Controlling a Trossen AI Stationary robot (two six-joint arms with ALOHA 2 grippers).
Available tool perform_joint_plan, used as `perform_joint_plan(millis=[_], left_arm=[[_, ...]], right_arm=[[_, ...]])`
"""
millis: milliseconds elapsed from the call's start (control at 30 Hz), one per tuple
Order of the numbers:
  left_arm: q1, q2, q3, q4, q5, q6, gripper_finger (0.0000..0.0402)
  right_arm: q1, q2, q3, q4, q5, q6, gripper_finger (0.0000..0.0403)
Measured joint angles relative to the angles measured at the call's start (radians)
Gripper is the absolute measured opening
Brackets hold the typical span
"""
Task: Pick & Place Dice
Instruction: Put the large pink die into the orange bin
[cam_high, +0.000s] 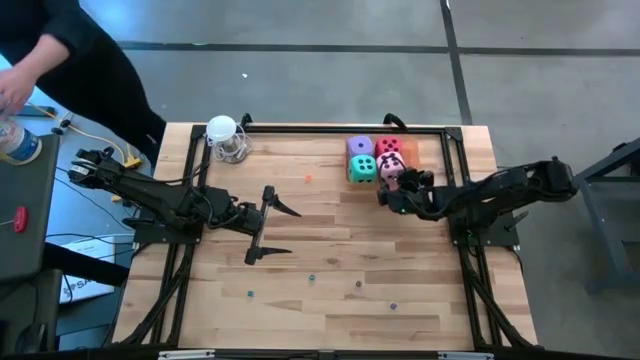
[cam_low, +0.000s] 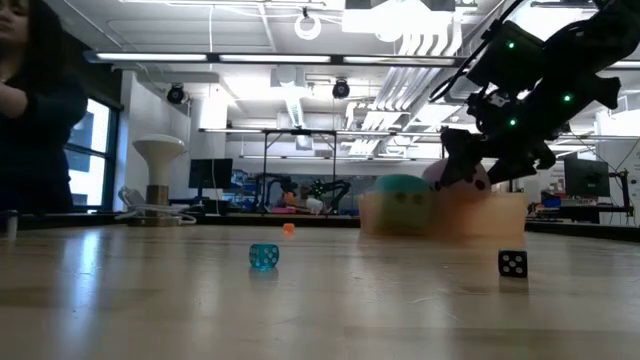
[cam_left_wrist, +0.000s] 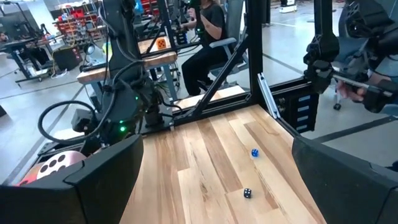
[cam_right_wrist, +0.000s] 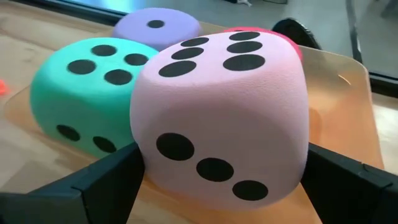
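Observation:
Four soft dice sit near the table's far edge on an orange tray (cam_high: 408, 152): purple (cam_high: 360, 146), teal (cam_high: 362, 168), red (cam_high: 389, 147) and pink (cam_high: 392, 167). The right wrist view shows the teal die (cam_right_wrist: 87, 93), the purple die (cam_right_wrist: 155, 25) and a sliver of the red die (cam_right_wrist: 273, 34) behind the pink one. My right gripper (cam_high: 393, 190) reaches in from the right and is shut on the pink die. My left gripper (cam_high: 272, 228) hovers wide open over the table's middle left, touching nothing. My right gripper pinches the pink die (cam_right_wrist: 224, 118) by two opposite side faces, low down, one finger (cam_right_wrist: 93, 186) on each side. It comes slanting down from the table's right. The die sits upright over the tray (cam_right_wrist: 348, 99), its six-pip face up. In the low view it shows higher than the teal die (cam_low: 400, 190); its underside is hidden.
Tiny dice and beads lie scattered on the table: a teal one (cam_low: 263, 256), a black one (cam_low: 512, 263) and an orange one (cam_low: 288, 229). A glass object with a white ball (cam_high: 226, 137) stands at the far left. A person (cam_high: 60, 60) stands beyond the table's far left corner.

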Motion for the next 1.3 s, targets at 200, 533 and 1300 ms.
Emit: perform_joint_plan(millis=[200,533,1300], left_arm=[[0.045,0.024,0.0,-0.054,0.002,0.001,0.04],[0.212,0.237,0.0,0.104,0.112,0.09,0.04],[0.552,1.047,0.285,0.985,0.432,-0.073,0.04]], right_arm=[[0.027,0.0,0.0,-0.001,0.015,0.0,0.0382],[0.065,0.0,0.0,0.0,-0.018,0.003,0.0382],[0.148,0.0,0.0,0.014,0.006,-0.01,0.0382]])
